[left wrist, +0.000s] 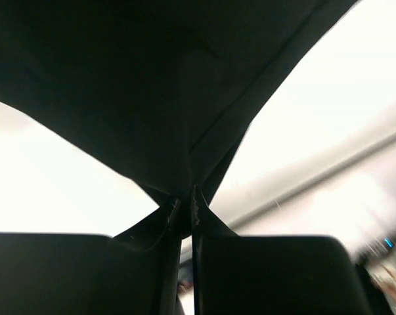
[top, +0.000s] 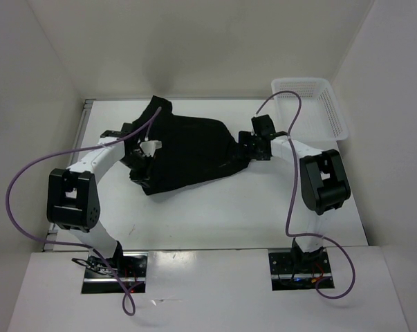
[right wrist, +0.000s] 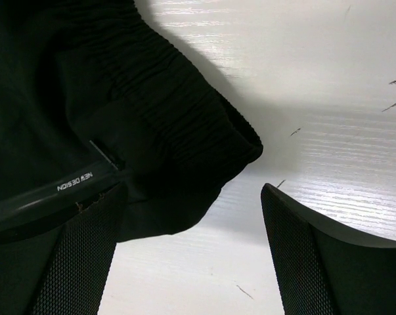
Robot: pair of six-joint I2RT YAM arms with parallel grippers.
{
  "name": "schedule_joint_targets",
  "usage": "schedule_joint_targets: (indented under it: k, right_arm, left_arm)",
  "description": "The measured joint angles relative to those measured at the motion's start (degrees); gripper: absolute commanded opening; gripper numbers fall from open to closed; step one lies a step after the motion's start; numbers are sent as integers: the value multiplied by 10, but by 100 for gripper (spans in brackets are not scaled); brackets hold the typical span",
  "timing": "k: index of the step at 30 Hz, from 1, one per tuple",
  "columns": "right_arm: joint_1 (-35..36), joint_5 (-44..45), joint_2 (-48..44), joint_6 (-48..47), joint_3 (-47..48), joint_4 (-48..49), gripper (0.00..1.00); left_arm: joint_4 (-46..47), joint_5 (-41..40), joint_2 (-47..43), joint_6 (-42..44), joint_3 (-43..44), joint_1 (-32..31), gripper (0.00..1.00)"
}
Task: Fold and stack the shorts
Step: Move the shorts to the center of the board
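Observation:
The black shorts (top: pixel 194 149) lie spread out in the middle of the white table. At their left edge my left gripper (top: pixel 144 155) is shut on a fold of the cloth. In the left wrist view its jaws stand nearly together, and the shorts (left wrist: pixel 152 98) fan upward from the pinch at the left gripper (left wrist: pixel 184 205). My right gripper (top: pixel 247 143) is at the shorts' right end, open. In the right wrist view the ribbed waistband corner (right wrist: pixel 184 131), with a small white-lettered label (right wrist: pixel 75 182), lies between and just ahead of the right gripper (right wrist: pixel 192 190); nothing is clamped.
A white mesh basket (top: pixel 312 107) stands at the back right corner of the table (top: pixel 215 214). White walls enclose the table on the left, back and right. Purple cables loop off both arms.

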Motion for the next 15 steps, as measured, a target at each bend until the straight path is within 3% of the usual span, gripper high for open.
schedule_joint_targets:
  k: [3, 4, 6, 11, 15]
  right_arm:
    - [0, 7, 5, 5, 1, 2, 87]
    - [0, 8, 7, 7, 3, 2, 87]
    - [0, 9, 12, 10, 10, 3, 86]
    - [0, 12, 34, 13, 47, 13, 83]
    - [0, 16, 42, 22, 59, 19, 81]
  left_arm:
    - [-37, 16, 0, 0, -2, 0, 20]
    - [-41, 18, 0, 0, -3, 2, 30]
    - [-40, 25, 0, 0, -4, 11, 38]
    - [-10, 57, 5, -2, 2, 99, 53]
    - [5, 71, 6, -1, -5, 130, 54]
